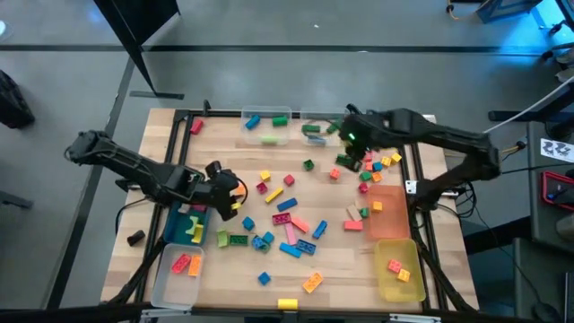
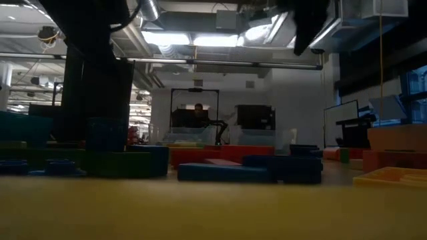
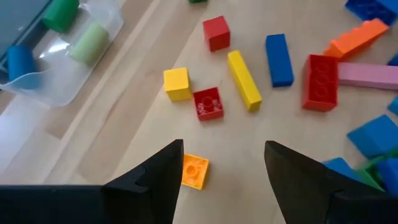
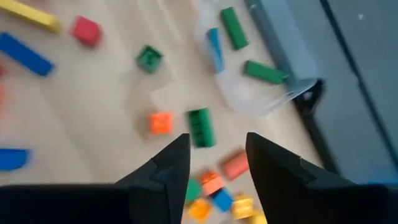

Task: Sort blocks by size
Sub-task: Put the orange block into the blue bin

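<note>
Orange brick [image 3: 194, 171] is lying just under the left gripper [image 3: 222, 163], whose jaws are standing apart and empty. Blocks [image 1: 289, 224] are lying scattered across mid-table. Right gripper [image 4: 217, 155], jaws parted and empty, is hovering over a green brick [image 4: 201, 127] near the far clear bin [image 4: 261, 93].
</note>
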Robot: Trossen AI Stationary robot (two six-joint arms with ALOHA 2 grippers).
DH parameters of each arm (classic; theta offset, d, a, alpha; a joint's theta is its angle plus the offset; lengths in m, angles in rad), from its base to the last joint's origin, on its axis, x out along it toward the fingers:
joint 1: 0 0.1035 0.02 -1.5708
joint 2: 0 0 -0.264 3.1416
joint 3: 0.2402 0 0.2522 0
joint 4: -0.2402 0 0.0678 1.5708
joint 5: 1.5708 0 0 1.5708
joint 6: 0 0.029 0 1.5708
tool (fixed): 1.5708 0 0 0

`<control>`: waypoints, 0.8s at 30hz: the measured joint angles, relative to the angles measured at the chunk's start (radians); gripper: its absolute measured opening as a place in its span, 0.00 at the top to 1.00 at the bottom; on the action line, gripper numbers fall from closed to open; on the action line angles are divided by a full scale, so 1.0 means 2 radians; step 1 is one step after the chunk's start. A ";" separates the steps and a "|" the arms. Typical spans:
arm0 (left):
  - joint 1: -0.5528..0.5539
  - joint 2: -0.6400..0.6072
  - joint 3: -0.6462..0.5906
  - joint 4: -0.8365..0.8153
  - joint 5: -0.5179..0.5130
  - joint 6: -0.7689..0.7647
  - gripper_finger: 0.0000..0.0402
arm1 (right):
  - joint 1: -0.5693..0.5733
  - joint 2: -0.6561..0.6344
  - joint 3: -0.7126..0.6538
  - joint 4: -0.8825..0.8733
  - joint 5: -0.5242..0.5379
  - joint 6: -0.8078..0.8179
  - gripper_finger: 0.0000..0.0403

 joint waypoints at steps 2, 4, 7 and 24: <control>0.005 0.004 0.000 0.005 0.000 0.000 0.48 | 0.032 -0.025 -0.027 0.002 -0.014 0.030 0.61; 0.009 0.007 0.000 0.015 0.000 0.003 0.48 | 0.067 -0.043 -0.055 0.002 -0.029 0.057 0.61; 0.014 0.011 0.000 0.029 0.000 0.024 0.48 | 0.119 -0.056 -0.098 0.020 -0.043 0.110 0.61; 0.016 0.012 0.000 0.048 0.000 0.042 0.48 | 0.293 -0.046 -0.334 0.255 -0.063 0.233 0.61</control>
